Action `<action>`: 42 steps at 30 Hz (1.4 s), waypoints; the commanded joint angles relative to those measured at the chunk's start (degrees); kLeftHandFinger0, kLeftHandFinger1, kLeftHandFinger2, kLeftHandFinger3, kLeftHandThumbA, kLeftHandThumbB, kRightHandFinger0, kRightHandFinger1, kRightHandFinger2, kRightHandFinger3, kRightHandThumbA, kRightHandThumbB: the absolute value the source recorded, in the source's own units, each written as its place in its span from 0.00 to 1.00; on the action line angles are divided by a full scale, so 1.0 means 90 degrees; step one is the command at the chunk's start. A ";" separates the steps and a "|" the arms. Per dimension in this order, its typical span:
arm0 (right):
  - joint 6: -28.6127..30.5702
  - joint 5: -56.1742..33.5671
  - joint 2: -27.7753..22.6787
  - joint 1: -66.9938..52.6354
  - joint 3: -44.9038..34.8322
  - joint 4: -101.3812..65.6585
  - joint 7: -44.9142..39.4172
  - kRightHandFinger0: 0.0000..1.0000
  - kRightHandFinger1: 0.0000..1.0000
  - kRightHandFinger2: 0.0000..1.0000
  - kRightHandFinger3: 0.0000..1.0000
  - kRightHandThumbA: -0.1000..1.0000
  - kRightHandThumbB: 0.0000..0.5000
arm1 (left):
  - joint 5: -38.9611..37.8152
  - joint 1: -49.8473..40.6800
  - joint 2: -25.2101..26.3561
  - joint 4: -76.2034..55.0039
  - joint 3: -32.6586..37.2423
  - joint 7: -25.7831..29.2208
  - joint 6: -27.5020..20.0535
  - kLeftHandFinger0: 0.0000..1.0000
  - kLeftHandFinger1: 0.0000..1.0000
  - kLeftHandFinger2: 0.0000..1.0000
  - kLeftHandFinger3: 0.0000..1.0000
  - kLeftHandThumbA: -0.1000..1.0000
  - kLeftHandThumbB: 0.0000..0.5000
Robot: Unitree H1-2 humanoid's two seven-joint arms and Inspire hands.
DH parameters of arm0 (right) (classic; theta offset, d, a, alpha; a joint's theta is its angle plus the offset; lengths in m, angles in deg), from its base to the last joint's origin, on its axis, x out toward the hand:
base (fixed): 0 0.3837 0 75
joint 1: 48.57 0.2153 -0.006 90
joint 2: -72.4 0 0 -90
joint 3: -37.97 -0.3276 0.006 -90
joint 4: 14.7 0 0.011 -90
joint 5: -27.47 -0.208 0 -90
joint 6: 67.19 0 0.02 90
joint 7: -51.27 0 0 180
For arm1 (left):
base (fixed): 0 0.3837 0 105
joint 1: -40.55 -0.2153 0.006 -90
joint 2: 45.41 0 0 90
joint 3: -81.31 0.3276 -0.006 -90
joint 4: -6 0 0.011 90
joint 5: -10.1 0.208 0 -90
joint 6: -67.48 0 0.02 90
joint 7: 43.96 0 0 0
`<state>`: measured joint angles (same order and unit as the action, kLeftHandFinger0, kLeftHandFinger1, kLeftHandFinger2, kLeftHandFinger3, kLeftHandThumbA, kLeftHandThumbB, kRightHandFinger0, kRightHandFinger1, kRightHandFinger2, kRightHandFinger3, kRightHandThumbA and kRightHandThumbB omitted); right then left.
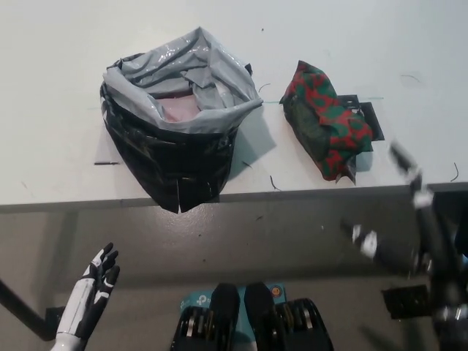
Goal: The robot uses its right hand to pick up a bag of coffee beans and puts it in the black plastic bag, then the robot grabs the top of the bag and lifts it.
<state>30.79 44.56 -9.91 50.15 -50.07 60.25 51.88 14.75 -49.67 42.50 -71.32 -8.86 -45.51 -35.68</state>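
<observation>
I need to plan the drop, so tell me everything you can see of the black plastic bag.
The black plastic bag stands on the white table, left of the red-and-green coffee bean bag and apart from it. It is glossy, creased film, its mouth gaping open, the rim folded outward and looking grey in the light. Something pale pink shows inside. Its lower end reaches the table's near edge. No hand touches it.

A single head view looks steeply down from above onto the white worktop [66, 88], whose near edge crosses the frame just below the middle. The worktop fills the upper half at moderate distance; the grey floor [292, 234] below it fills the lower half.
</observation>
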 commanded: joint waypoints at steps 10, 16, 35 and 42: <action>-0.3715 0.1379 -0.0955 0.5324 0.0411 0.2076 -0.1210 1.00 1.00 1.00 1.00 0.94 0.82 | 0.0139 0.0081 0.0101 -0.0122 0.0053 -0.0048 -0.0463 1.00 1.00 1.00 1.00 0.95 0.61; -0.3879 0.1438 -0.0636 0.6136 0.0619 0.4114 -0.1084 1.00 1.00 1.00 1.00 0.97 0.92 | 0.0152 0.0037 0.0071 -0.0111 0.0077 -0.0043 -0.0521 1.00 1.00 1.00 1.00 0.95 0.58; -0.3831 0.0883 0.0025 0.7064 0.0970 0.7731 -0.0694 1.00 1.00 1.00 1.00 1.00 0.88 | 0.0265 0.0009 0.0061 -0.0091 0.0115 -0.0009 -0.0595 1.00 1.00 1.00 1.00 0.95 0.57; -0.3757 0.0658 0.0129 0.6811 0.0907 0.8181 -0.0742 1.00 1.00 1.00 1.00 1.00 0.93 | 0.0226 0.0027 0.0060 -0.0068 0.0103 -0.0038 -0.0627 1.00 1.00 1.00 1.00 0.94 0.57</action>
<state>-2.86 52.46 -8.58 109.87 -41.49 132.87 44.59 16.45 -49.77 42.43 -71.28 -8.06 -45.52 -38.51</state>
